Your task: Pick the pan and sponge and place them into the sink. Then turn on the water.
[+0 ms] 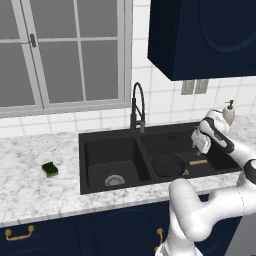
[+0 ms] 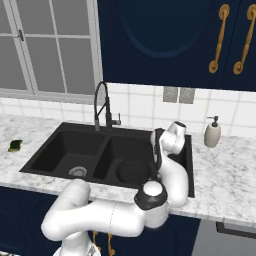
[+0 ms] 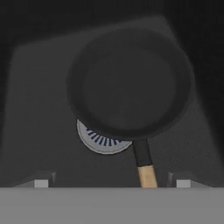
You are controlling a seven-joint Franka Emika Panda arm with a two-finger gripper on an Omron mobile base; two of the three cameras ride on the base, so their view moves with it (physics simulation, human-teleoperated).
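Note:
The black pan (image 3: 129,85) lies flat in the right basin of the black sink (image 1: 82,150), partly covering the silver drain (image 3: 101,141). Its brown handle (image 3: 147,176) points toward my gripper (image 3: 112,183). My gripper is open, its fingertips (image 3: 41,183) wide apart on either side of the handle and not touching it. From the left base view the gripper (image 1: 202,147) hangs just above the handle (image 1: 198,162) and the pan (image 1: 167,165). The green sponge (image 1: 50,170) sits on the marble counter left of the sink, seen too in the right base view (image 2: 15,145).
A black arched faucet (image 1: 138,107) rises behind the sink's divider, with no water running. A white soap dispenser (image 1: 229,113) stands on the counter at the back right. The left basin holds only its drain (image 1: 114,180). Dark cabinets hang overhead.

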